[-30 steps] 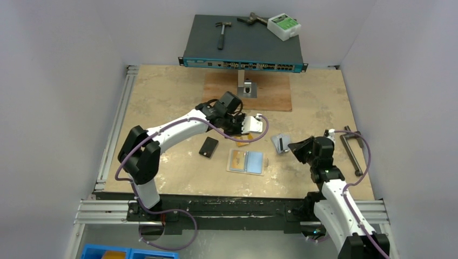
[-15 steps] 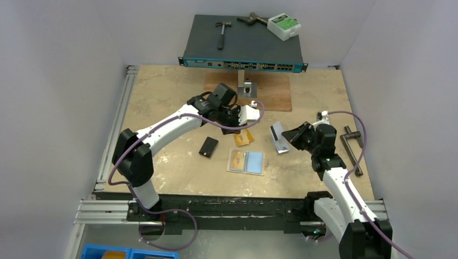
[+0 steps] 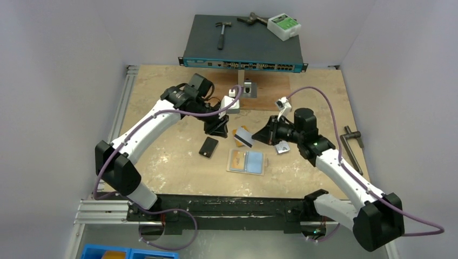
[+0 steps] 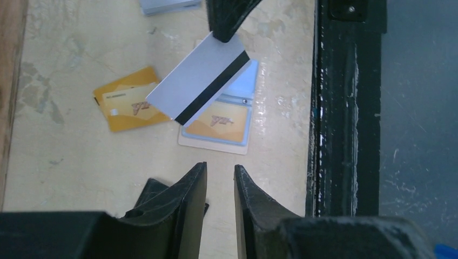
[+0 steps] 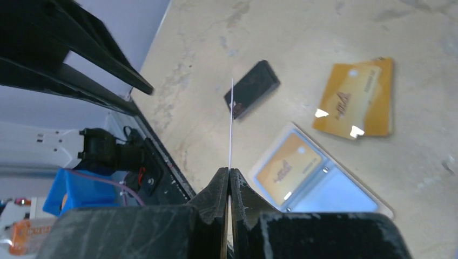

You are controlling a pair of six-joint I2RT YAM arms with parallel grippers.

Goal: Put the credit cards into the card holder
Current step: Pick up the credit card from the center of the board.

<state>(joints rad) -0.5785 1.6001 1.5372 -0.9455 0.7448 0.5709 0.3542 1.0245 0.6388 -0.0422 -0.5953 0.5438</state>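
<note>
The card holder (image 3: pixel 246 161) lies open on the table, with an orange card in one clear pocket (image 5: pixel 289 167). My right gripper (image 3: pixel 259 136) is shut on a silver-grey card with a black stripe (image 3: pixel 244 137) and holds it in the air above the holder's far edge. That card shows edge-on in the right wrist view (image 5: pixel 231 124) and flat in the left wrist view (image 4: pixel 202 86). A loose orange-yellow card (image 3: pixel 241 130), a thick black block (image 3: pixel 208 146) and a second silver card (image 3: pixel 281 147) lie on the table. My left gripper (image 3: pixel 216 128) hovers above the black block (image 4: pixel 148 191), slightly open and empty.
A network switch (image 3: pixel 243 46) with a hammer (image 3: pixel 221 32) and a white box (image 3: pixel 284 26) stands at the back. A wooden board (image 3: pixel 270 94) with a metal bracket (image 3: pixel 247 86) lies before it. A metal handle (image 3: pixel 354 145) lies at the right.
My right gripper has lifted the silver card and carried it left, over the holder. My left arm has pulled back and left, away from the orange card.
</note>
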